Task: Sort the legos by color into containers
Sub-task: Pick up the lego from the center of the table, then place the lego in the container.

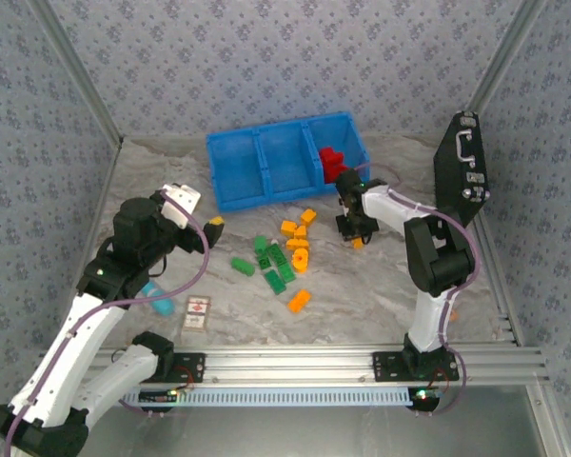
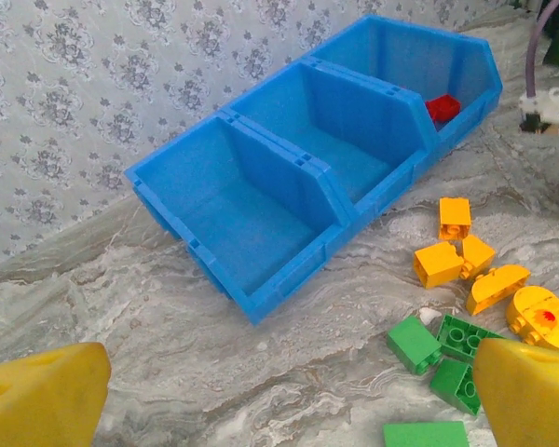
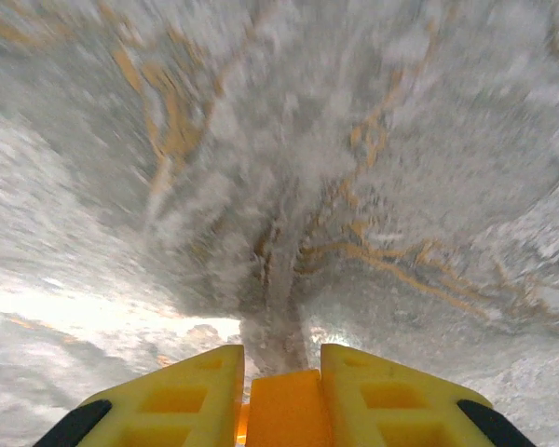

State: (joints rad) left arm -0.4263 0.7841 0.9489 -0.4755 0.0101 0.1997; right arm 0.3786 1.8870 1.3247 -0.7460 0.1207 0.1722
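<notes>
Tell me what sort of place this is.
Likely a robot test booth, not a home: patterned walls close in a small marbled table, a metal rail runs along its near edge, and a blue bin and toy bricks are laid out.

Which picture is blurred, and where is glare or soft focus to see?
Right wrist: the table is smeared by motion blur, with a glare patch at lower left, while the right gripper and the orange brick it clamps are sharp. Left wrist: the blue bin is crisp; the open left gripper has soft fingertips. Top external: even light, faint shadows.
</notes>
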